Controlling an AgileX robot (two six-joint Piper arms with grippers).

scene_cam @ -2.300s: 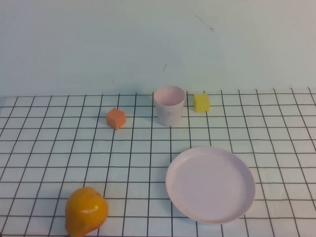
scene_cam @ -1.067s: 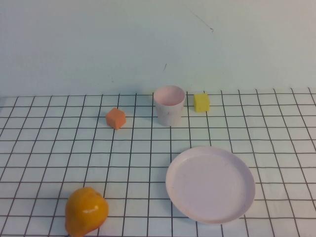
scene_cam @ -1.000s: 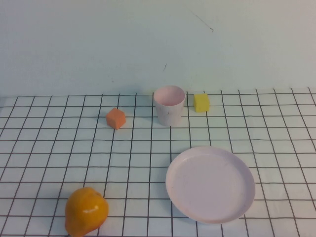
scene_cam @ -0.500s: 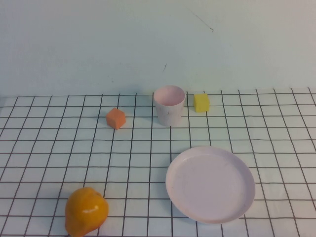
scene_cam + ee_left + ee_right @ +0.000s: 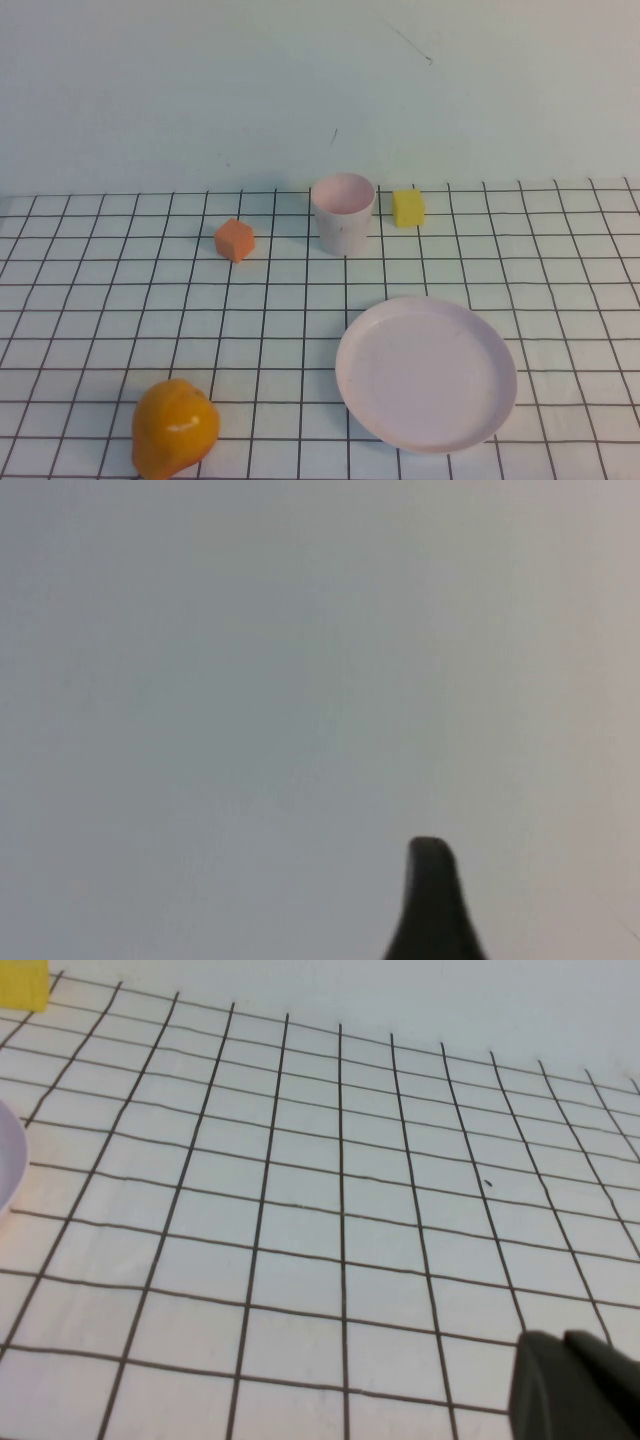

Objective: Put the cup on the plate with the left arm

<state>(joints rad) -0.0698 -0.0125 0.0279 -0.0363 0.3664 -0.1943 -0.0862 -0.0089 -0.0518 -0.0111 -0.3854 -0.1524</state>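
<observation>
Near the table's (image 5: 90, 300) far edge, the cup (image 5: 343, 213) stands upright between an orange cube (image 5: 235, 240) and a yellow cube (image 5: 408, 208). Well apart, the plate (image 5: 426, 372) lies toward the near edge. Only a dark tip shows of the left end effector (image 5: 430, 905) and right end effector (image 5: 575, 1385), so I cannot tell the left one's state, but the right is shut on nothing.

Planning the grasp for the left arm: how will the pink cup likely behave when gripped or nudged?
The cup stands upright, open and empty, so probably light. Its smooth tapered wall might slip in a grip. Taller than wide, it could tip if nudged near the rim. Neither gripper shows in the high view.
</observation>
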